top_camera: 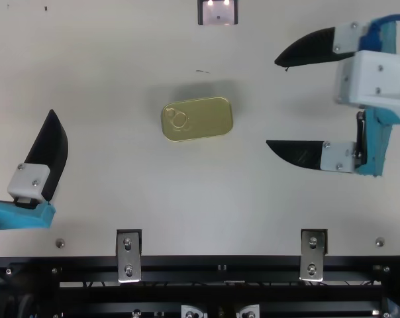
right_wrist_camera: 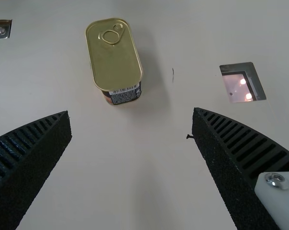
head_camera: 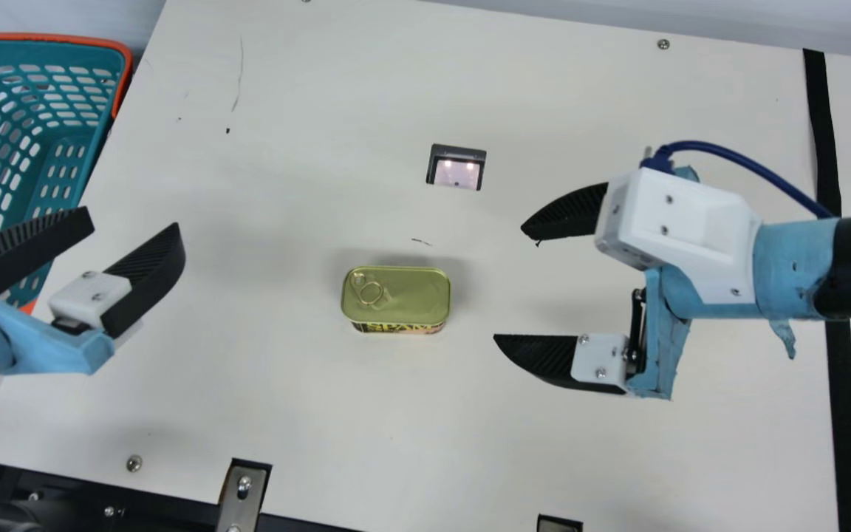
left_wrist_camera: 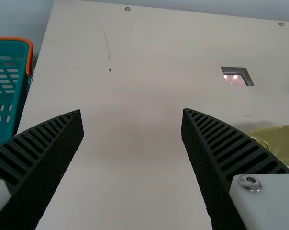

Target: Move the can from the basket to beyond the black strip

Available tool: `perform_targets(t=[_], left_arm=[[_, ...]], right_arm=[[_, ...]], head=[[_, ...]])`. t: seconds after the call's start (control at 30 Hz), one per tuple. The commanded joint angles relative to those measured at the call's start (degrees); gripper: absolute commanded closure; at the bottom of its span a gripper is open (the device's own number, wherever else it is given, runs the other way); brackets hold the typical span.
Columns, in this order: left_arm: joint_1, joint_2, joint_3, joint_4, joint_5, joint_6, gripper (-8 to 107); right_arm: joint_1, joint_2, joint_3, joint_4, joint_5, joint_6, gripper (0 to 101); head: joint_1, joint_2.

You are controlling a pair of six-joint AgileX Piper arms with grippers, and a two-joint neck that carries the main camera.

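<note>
Right claw [head_camera: 509, 282] spread wide — can [head_camera: 403, 295], gold-topped, round-cornered, ring-tabbed

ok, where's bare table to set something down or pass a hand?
Bare table between the left gripper and the can; between the basket and dark-framed window; and from can to near edge. Beyond the black strip too, either side of the right arm. Crowded: the basket's near end, by the left gripper, and mid-strip, where the right arm crosses.
</note>
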Motion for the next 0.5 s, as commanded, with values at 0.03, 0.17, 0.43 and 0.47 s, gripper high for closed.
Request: perform_targets(t=[0.03, 0.17, 0.43, 0.47], left_arm=[[0.0, 0.0, 0.0, 0.0, 0.0, 0.0, 9], [0.0, 0.0, 0.0, 0.0, 0.0, 0.0, 9], [0.0, 0.0, 0.0, 0.0, 0.0, 0.0, 9], [0.0, 0.0, 0.0, 0.0, 0.0, 0.0, 9]], right_arm=[[4.6, -0.3, -5.2, -7.9, 0.6, 10.0, 0], [9.7, 0.3, -11.4, -15.2, 2.4, 17.8, 0], [20.1, 5.1, -24.9, -28.1, 7.5, 30.7, 0], [21.3, 5.9, -26.5, -29.4, 8.2, 32.0, 0]], head=[[-0.2, -0.1], [-0.2, -0.1], [-0.2, -0.1], [-0.2, -0.1]])
